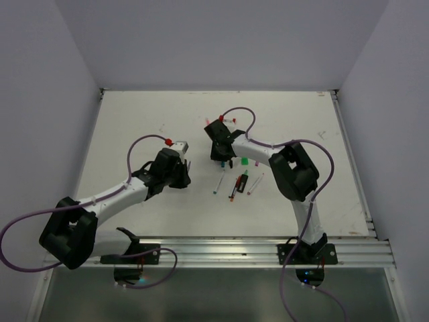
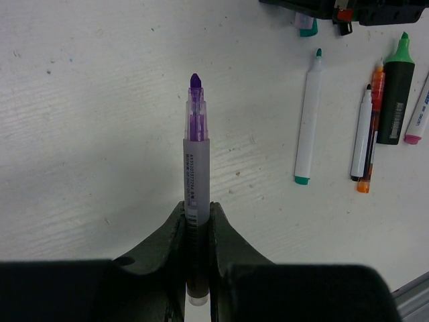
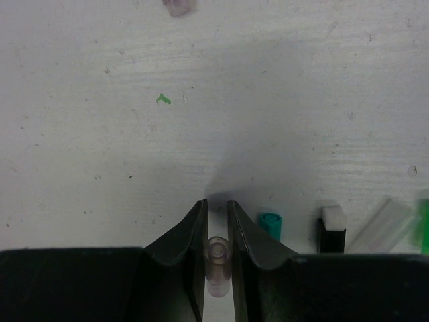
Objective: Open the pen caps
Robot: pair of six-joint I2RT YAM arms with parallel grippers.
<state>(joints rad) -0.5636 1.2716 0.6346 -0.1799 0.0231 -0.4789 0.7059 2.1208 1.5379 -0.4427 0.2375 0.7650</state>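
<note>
Low in the frame centre, the left gripper [image 2: 197,209] clamps an uncapped purple pen [image 2: 196,147]. The right gripper [image 3: 215,206] pinches a translucent purplish cap [image 3: 218,265]. A teal cap [image 3: 270,225] and a black cap [image 3: 332,233] sit just right of it.

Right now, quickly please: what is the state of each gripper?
The left gripper: shut on the purple pen.
The right gripper: shut on a small pale cap.

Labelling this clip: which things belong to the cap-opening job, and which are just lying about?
Job: uncapped purple-tipped frosted plastic pen in left hand; translucent mauve plastic cap in right hand; small teal plastic cap.
Lying about: green fleck on white table.
</note>
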